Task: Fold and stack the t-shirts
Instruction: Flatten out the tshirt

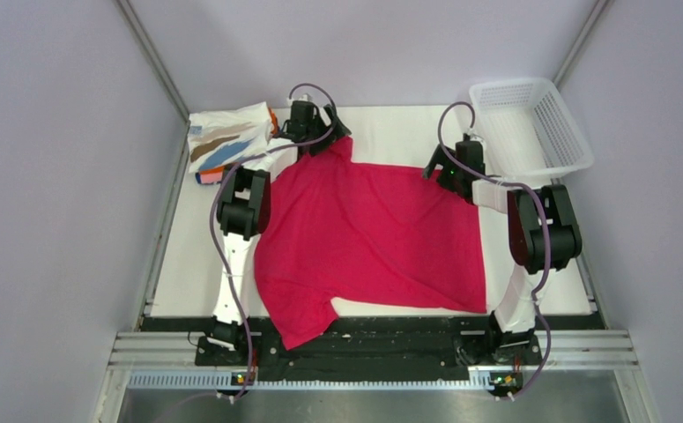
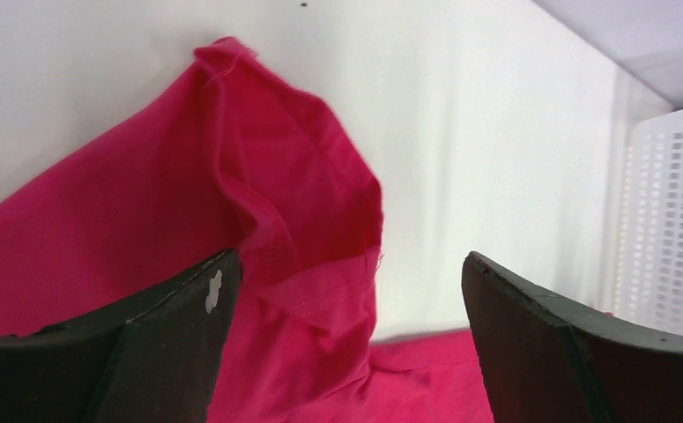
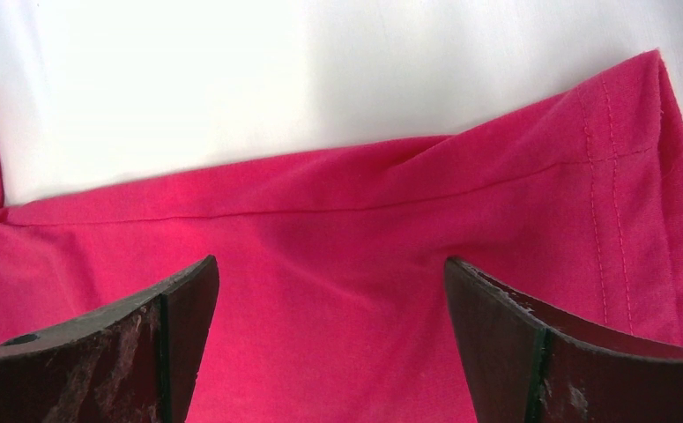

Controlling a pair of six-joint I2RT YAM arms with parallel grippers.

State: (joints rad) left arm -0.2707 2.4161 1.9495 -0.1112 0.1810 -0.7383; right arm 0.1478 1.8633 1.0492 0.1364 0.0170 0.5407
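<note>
A magenta-red t-shirt [image 1: 368, 238] lies spread over the middle of the white table, one sleeve hanging past the front edge. My left gripper [image 1: 320, 132] is open at the shirt's far-left sleeve; the left wrist view shows that sleeve [image 2: 293, 220] bunched between the spread fingers. My right gripper [image 1: 448, 172] is open over the shirt's far-right corner; the right wrist view shows flat cloth between the fingers and a stitched hem [image 3: 619, 176] to the right of them. A stack of folded t-shirts [image 1: 229, 141], the top one white with tan and blue streaks, sits at the far left.
A white plastic mesh basket [image 1: 531, 123] stands at the far right corner and shows in the left wrist view [image 2: 672, 220]. Grey walls close in the table on three sides. A black strip [image 1: 390, 339] runs along the front edge.
</note>
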